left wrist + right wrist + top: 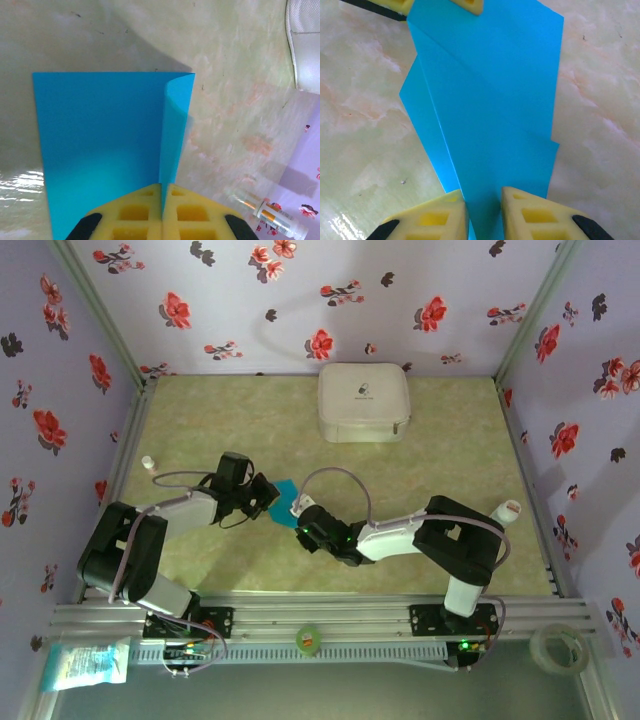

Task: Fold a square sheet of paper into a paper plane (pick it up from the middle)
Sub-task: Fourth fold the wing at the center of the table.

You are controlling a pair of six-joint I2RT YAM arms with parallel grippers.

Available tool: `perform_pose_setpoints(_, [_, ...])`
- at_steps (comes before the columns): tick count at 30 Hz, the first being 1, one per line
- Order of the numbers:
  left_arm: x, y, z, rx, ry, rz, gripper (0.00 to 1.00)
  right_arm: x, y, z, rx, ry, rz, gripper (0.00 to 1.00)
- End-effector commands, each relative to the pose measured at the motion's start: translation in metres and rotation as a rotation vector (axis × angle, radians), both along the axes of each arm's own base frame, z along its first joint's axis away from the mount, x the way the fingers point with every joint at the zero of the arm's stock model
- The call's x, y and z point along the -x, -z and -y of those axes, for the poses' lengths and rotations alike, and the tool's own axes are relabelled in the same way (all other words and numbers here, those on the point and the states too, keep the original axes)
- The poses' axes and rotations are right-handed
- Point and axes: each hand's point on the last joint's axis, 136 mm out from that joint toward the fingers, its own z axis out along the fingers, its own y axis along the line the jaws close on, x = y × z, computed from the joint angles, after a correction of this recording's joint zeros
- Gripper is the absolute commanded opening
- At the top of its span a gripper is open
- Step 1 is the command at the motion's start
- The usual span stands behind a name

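The left hand [162, 189] had its yellow fingers [135, 212] pressed together on a raised fold of the blue paper [100, 145]. The fold stood upright between the fingertips and ran straight away from the hand. To one side of that fold the rest of the paper lay flat on the bench [235, 100], reaching from under the hand out ahead of it. Farther off on the other side of the hand a small bottle [272, 218] was by the flowered wall [305, 165], and far ahead on that same side showed the corner of a white case [304, 45]. The right hand [483, 200] faced the left one from the opposite end of the paper. Its fingers [437, 216] stood a little apart, not closed, with the paper passing between them; one edge of the paper lay just against one finger and the rest ran under the other. Ahead of this hand the paper showed a long slanting crease and layered edges, and at its far end the left hand's fingers held it. Seen from above, the two hands met near the middle of the bench with the paper between them. The white case sat well beyond them, near the back wall.
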Motion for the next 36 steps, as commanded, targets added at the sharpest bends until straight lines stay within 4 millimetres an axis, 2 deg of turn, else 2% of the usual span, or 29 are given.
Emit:
perform_pose_setpoints(1, [0.000, 0.000, -0.001, 0.019, -0.012, -0.006, 0.01, -0.001, -0.007, -0.003, 0.009, -0.004, 0.025, 0.23])
perform_pose_setpoints(21, [0.000, 0.000, -0.002, 0.015, -0.014, -0.009, 0.01, 0.001, -0.003, 0.002, 0.007, 0.000, 0.022, 0.19])
perform_pose_setpoints(31, [0.002, -0.004, -0.002, 0.020, -0.011, -0.004, 0.01, -0.007, -0.004, 0.010, 0.031, 0.048, 0.058, 0.21])
perform_pose_setpoints(36, [0.001, -0.004, -0.002, 0.019, -0.012, -0.003, 0.00, -0.006, -0.002, 0.010, 0.034, 0.044, 0.053, 0.18])
